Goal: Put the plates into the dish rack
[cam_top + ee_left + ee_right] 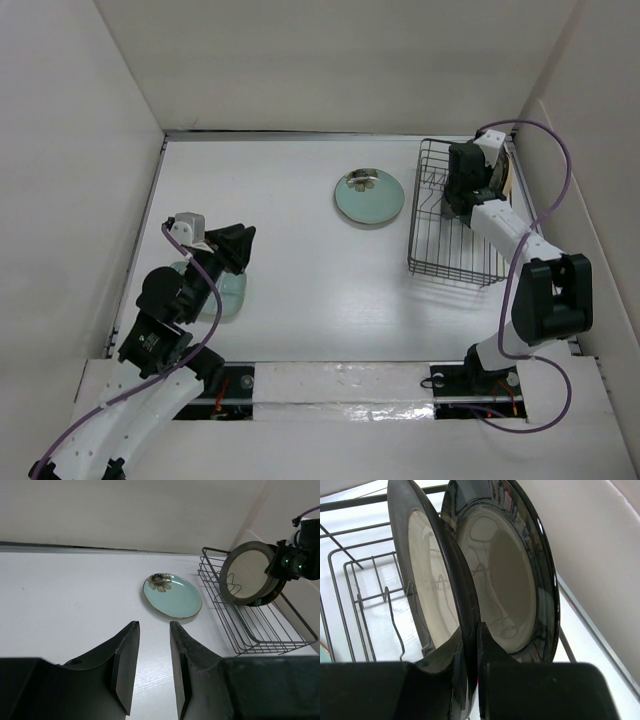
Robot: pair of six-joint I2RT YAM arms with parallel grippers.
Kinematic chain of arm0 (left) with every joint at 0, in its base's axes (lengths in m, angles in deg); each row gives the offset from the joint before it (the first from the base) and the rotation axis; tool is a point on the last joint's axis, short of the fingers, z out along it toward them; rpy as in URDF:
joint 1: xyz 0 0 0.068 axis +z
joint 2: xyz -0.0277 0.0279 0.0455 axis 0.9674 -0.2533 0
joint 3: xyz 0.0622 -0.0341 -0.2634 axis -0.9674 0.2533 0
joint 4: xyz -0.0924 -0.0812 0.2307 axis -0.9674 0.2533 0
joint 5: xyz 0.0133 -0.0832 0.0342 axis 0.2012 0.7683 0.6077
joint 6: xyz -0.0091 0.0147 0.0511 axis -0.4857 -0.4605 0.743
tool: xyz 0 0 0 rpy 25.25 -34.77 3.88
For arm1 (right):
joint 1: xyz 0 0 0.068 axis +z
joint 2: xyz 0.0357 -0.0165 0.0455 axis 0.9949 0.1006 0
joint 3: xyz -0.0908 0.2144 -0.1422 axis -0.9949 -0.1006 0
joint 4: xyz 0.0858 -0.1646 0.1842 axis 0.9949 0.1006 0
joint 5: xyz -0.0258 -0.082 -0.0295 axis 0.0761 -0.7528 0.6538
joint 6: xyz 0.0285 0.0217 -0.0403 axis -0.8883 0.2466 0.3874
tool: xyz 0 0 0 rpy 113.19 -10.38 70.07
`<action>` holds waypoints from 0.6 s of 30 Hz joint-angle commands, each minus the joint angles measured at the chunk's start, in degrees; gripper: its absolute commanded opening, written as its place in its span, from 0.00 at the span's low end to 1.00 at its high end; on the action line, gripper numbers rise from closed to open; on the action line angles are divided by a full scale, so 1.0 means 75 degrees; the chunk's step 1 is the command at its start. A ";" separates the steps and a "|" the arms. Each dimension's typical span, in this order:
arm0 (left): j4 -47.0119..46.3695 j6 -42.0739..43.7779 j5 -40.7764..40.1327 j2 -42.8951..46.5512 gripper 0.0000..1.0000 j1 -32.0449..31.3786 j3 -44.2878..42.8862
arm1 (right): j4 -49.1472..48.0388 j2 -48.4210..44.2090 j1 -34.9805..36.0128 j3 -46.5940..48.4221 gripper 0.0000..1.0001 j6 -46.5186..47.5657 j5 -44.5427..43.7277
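Plate loading in progress: right tool [470,645] pinches a dark-rimmed plate [427,580] upright in the wire dish rack [440,255], beside a glossy black plate [510,580]; next it likely needs seating between prongs [395,625], then release, while left tool [152,645] (narrowly parted, empty) faces a teal flowered plate [175,597] lying on the counter [290,200]; no writing legible.
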State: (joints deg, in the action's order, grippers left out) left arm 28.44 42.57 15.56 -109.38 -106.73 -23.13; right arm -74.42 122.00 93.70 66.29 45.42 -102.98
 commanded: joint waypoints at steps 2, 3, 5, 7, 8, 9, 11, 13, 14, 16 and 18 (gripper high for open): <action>-0.0227 -0.0190 -0.0546 -0.0266 0.27 0.0026 -0.0101 | -0.0688 -0.0202 -0.0290 -0.0285 0.27 -0.1037 0.0785; -0.0226 -0.0213 -0.0698 -0.0302 0.26 0.0026 -0.0124 | -0.0722 -0.0318 -0.0291 -0.0343 0.39 -0.1165 0.0843; -0.0203 -0.0260 -0.0828 -0.0372 0.26 0.0026 -0.0113 | -0.0827 -0.0541 -0.0291 -0.0449 0.66 -0.1248 0.0925; -0.0156 -0.0295 -0.0969 -0.0570 0.26 0.0026 -0.0113 | -0.0969 -0.0891 -0.0291 -0.0520 0.78 -0.1354 0.1264; -0.0156 -0.0377 -0.1120 -0.0641 0.25 0.0026 -0.0159 | -0.0969 -0.1021 -0.0291 -0.0520 0.84 -0.1435 0.1347; -0.0156 -0.0470 -0.1249 -0.0711 0.24 0.0026 -0.0206 | -0.0969 -0.1173 -0.0198 -0.0531 0.87 -0.1448 0.1359; 0.0113 -0.0786 -0.1495 -0.1016 0.17 0.0026 -0.0300 | -0.1319 -0.1724 0.0059 -0.0800 0.92 -0.1448 0.1371; 0.0207 -0.0974 -0.1672 -0.1389 0.13 0.0026 -0.0475 | -0.1484 -0.2040 0.0236 -0.1022 0.95 -0.1530 0.1371; 0.0277 -0.1056 -0.1684 -0.1531 0.11 0.0026 -0.0534 | -0.1531 -0.2355 0.0422 -0.1105 0.95 -0.1530 0.1359; 0.0243 -0.1268 -0.1497 -0.1963 0.11 0.0026 -0.0744 | -0.1625 -0.2720 0.0622 -0.1292 0.96 -0.1553 0.1277; 0.0195 -0.1361 -0.1136 -0.2304 0.11 0.0026 -0.1036 | -0.1927 -0.3445 0.0938 -0.1749 0.96 -0.1519 0.1207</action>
State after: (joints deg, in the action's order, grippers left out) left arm 31.37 35.27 5.53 -123.89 -106.73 -26.12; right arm -83.30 101.10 98.34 56.06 35.03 -93.25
